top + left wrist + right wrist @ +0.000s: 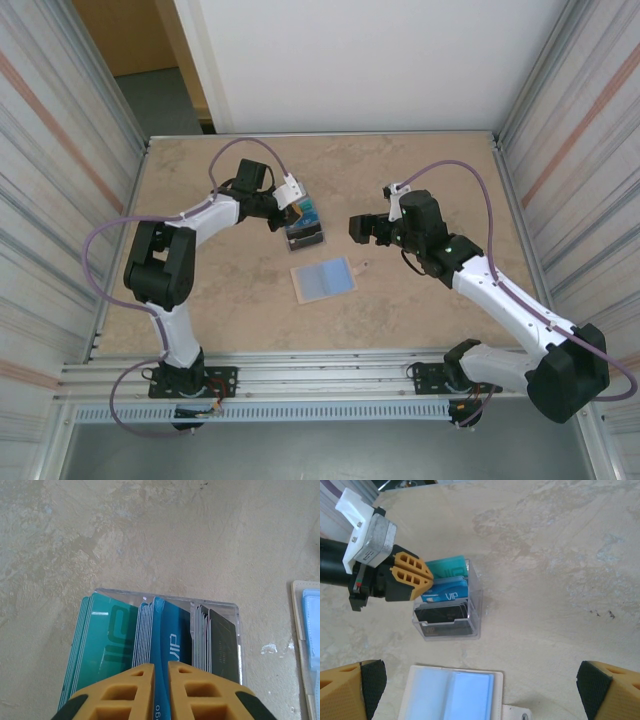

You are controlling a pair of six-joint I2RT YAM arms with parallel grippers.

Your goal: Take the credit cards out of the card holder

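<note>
My left gripper [161,667], narrow, straddles 1 blue credit card [175,635]: light, stiff, slick; pinch its top edge. My right gripper [358,228] gapes wide.

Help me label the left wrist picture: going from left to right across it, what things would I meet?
teal cards → blue cards → dark cards → card holder
</note>
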